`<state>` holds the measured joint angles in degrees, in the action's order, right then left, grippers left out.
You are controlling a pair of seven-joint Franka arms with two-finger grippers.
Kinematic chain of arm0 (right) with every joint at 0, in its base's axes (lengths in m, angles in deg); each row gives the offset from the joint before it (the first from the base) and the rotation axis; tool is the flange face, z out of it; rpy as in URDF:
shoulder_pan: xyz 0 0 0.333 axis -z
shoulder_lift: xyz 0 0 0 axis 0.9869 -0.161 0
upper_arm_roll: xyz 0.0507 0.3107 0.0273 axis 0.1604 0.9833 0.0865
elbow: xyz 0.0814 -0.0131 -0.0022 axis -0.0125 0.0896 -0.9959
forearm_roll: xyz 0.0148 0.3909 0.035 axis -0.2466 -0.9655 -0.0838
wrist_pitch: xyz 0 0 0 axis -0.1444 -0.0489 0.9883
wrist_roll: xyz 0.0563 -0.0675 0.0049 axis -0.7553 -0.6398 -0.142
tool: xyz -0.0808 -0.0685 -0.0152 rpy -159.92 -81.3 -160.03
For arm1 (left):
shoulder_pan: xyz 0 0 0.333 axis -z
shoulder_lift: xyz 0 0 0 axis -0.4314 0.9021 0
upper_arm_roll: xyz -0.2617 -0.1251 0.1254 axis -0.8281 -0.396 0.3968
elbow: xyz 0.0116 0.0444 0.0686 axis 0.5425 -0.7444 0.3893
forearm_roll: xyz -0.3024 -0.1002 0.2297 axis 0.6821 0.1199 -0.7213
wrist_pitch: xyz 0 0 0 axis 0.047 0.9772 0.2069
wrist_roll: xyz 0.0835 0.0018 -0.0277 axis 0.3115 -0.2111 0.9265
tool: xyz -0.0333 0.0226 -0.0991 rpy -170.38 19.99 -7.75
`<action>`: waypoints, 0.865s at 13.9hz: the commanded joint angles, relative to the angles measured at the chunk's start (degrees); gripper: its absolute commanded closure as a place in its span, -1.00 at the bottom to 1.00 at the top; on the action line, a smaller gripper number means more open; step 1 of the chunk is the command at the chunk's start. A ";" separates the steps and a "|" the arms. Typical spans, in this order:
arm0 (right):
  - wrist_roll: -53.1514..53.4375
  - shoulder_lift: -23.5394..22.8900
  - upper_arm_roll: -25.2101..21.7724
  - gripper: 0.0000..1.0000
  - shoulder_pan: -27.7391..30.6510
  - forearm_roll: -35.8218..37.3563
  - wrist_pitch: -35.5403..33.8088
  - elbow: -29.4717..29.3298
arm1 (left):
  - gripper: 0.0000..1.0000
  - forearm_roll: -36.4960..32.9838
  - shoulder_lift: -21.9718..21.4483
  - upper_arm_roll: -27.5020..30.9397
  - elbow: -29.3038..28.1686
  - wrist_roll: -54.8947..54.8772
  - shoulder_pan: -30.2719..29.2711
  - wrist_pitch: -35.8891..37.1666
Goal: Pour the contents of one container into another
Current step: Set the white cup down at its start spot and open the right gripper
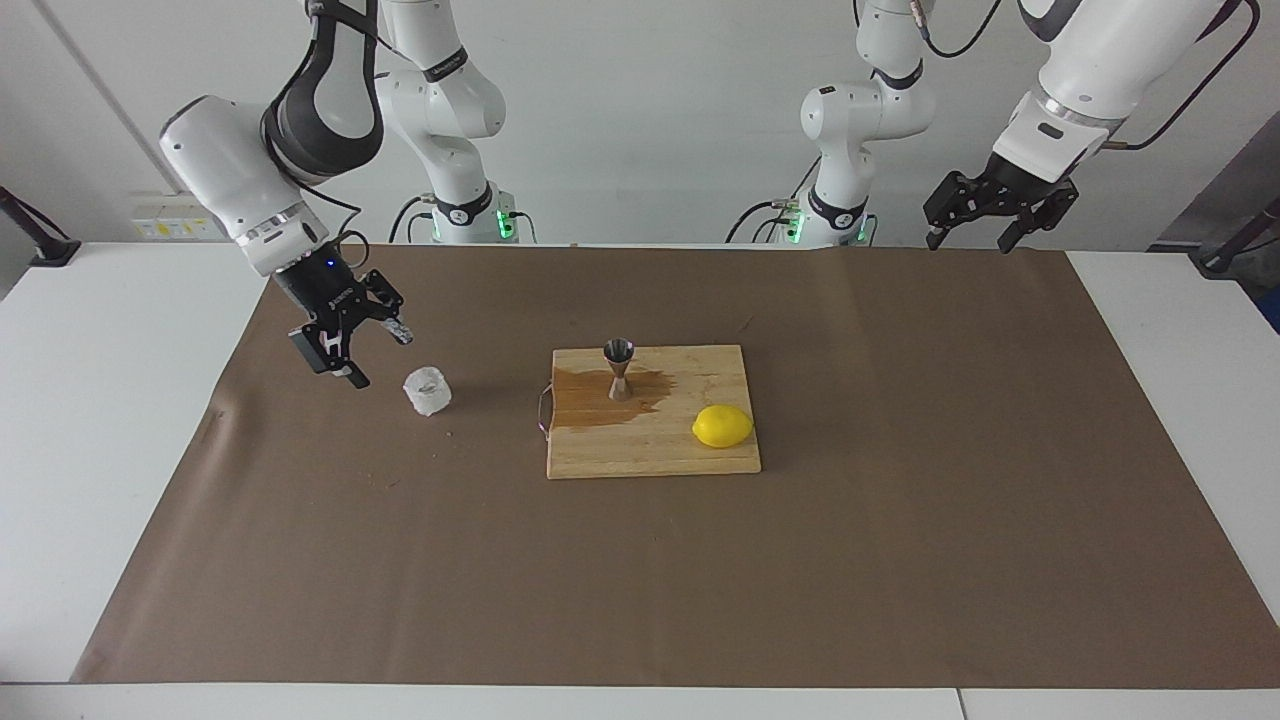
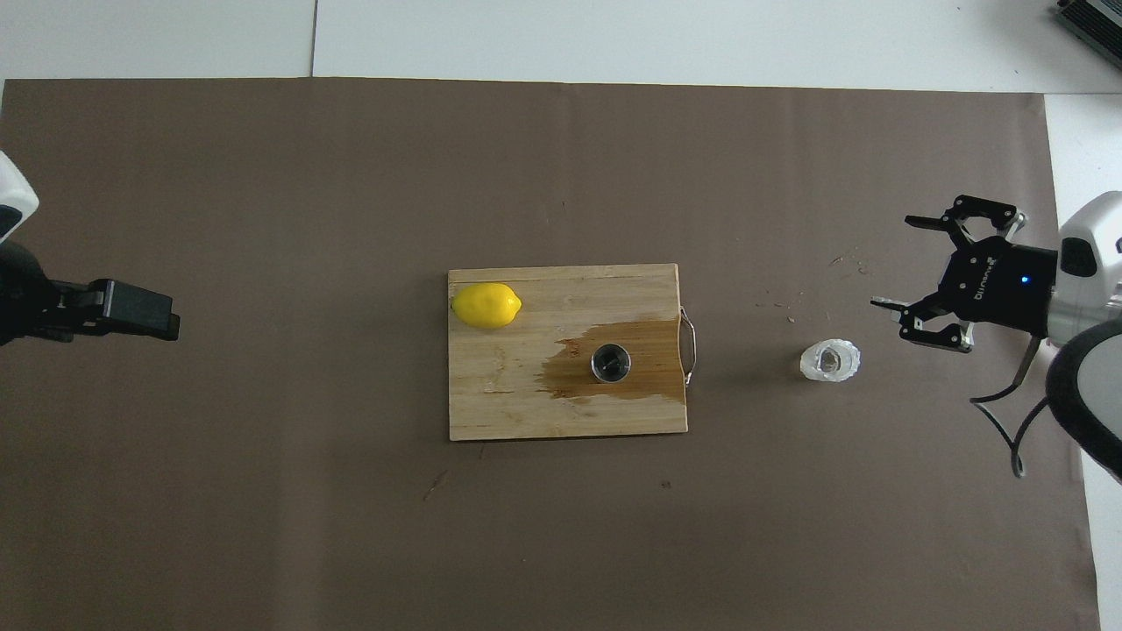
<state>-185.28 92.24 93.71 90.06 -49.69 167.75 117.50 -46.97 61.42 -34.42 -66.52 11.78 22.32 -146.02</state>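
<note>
The clear textured glass cup (image 1: 428,390) (image 2: 829,360) stands upright on the brown mat, toward the right arm's end of the table. My right gripper (image 1: 378,357) (image 2: 894,261) hangs open well above the mat beside the cup, clear of it and holding nothing. The silver hourglass jigger (image 1: 619,368) (image 2: 610,362) stands upright on the wooden cutting board (image 1: 650,445) (image 2: 526,412), in the middle of a dark wet patch. My left gripper (image 1: 968,243) (image 2: 166,315) waits open and empty, high over the mat's edge at the left arm's end.
A yellow lemon (image 1: 722,426) (image 2: 486,306) lies on the board's corner toward the left arm's end. The board has a metal handle (image 2: 692,344) on the side facing the cup. The brown mat (image 1: 640,560) covers most of the white table.
</note>
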 commanded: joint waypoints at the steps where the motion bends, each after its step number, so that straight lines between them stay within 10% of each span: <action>1: 13.69 -1.05 0.03 -1.00 1.13 1.71 -1.29 -3.45 | -1.00 0.66 -0.86 0.62 -0.61 -0.55 0.43 0.58; 9: 52.64 -1.23 -0.06 -1.00 0.61 5.47 -0.76 -9.24 | -1.00 -0.91 -1.29 0.80 -0.35 -0.64 0.52 6.47; 12: 67.48 -1.75 0.21 -1.00 -0.18 18.53 -2.77 -14.17 | -1.00 -2.41 -0.95 0.62 0.26 -0.90 0.78 5.42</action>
<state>-126.61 91.59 93.63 90.30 -37.91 167.51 107.36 -48.07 61.12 -34.33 -66.45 11.69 22.32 -140.83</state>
